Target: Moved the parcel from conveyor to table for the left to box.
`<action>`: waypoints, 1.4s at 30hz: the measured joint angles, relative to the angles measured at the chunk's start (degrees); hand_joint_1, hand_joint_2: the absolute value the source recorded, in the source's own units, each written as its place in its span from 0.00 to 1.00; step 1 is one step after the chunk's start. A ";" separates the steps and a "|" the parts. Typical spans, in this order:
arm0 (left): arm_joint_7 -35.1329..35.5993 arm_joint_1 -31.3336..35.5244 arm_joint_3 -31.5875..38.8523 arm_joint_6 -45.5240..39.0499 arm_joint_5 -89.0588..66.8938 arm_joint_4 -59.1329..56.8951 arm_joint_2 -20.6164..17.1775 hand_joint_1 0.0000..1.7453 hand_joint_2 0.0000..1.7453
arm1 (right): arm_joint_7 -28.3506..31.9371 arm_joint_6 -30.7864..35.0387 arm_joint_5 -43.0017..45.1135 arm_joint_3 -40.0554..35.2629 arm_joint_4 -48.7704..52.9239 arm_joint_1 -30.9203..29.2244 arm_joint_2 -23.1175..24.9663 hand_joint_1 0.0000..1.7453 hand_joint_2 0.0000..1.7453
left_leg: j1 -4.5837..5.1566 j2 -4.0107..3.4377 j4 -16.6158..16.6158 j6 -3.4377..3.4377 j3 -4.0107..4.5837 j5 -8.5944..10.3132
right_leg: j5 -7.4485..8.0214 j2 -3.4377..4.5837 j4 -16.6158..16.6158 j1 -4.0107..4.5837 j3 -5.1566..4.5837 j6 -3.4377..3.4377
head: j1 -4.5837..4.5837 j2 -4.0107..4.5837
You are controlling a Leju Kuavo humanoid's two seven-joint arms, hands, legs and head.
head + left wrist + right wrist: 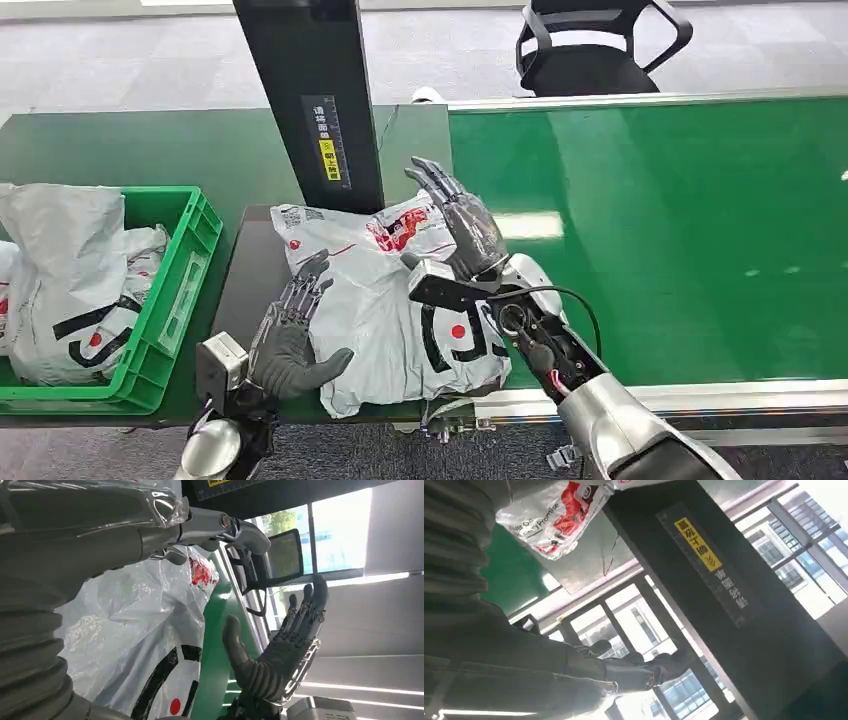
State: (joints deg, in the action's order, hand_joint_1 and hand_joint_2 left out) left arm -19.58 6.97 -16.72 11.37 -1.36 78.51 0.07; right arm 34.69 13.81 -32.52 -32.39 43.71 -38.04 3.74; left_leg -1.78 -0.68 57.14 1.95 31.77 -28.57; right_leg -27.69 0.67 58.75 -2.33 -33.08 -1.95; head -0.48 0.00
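Note:
A grey-white plastic parcel (pixel 390 300) with red and black print lies on the dark table (pixel 250 270), its right edge reaching the conveyor. My left hand (pixel 290 340) rests against the parcel's left edge, fingers stretched out and thumb lying on the bag, gripping nothing. My right hand (pixel 455 225) is raised over the parcel's right side, fingers spread and empty. The left wrist view shows the parcel (pixel 135 630) beside my left hand (pixel 200 527), with the open right hand (pixel 280 650) beyond. In the right wrist view the right hand (pixel 634 672) is apart from the parcel (pixel 554 515).
A green bin (pixel 165 300) holding other bagged parcels (pixel 60 280) stands left of the table. The green conveyor belt (pixel 680 230) runs to the right. A black post (pixel 320 100) rises just behind the parcel. An office chair (pixel 590 50) stands beyond the conveyor.

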 measured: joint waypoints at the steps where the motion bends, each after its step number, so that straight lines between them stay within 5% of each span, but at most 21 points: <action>1: 0.00 0.00 0.00 0.00 0.02 0.00 0.00 0.00 1.00 | -0.04 0.00 0.00 0.11 0.26 0.06 -0.13 0.00 1.00 | 0.00 0.00 0.00 0.00 0.00 0.00 | 0.00 0.00 0.00 0.00 0.00 0.00 | 0.00 0.00; 14: -0.96 -5.45 2.36 -2.93 -2.54 3.30 -0.13 0.00 1.00 | -8.11 1.22 -5.51 2.45 1.58 4.39 -5.27 0.00 1.00 | 0.00 0.02 0.00 0.00 0.04 -0.04 | -0.01 -0.01 -0.02 0.00 -0.01 -0.01 | 0.00 0.00; 42: -1.27 -11.92 6.40 -5.05 -3.65 9.57 -0.33 0.00 1.00 | -10.67 1.07 -7.39 6.10 9.95 11.04 -9.92 0.00 1.00 | 0.01 0.01 0.00 0.00 0.03 -0.03 | -0.01 -0.01 -0.02 -0.01 0.01 -0.01 | 0.02 0.00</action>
State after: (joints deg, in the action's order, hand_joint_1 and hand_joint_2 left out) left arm -20.85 -4.95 -10.32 6.32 -5.01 88.08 -0.26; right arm 24.02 14.88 -39.91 -26.29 53.66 -27.00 -6.19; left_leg -1.77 -0.67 57.13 1.95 31.80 -28.60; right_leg -27.70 0.66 58.73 -2.34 -33.07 -1.95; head -0.46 0.00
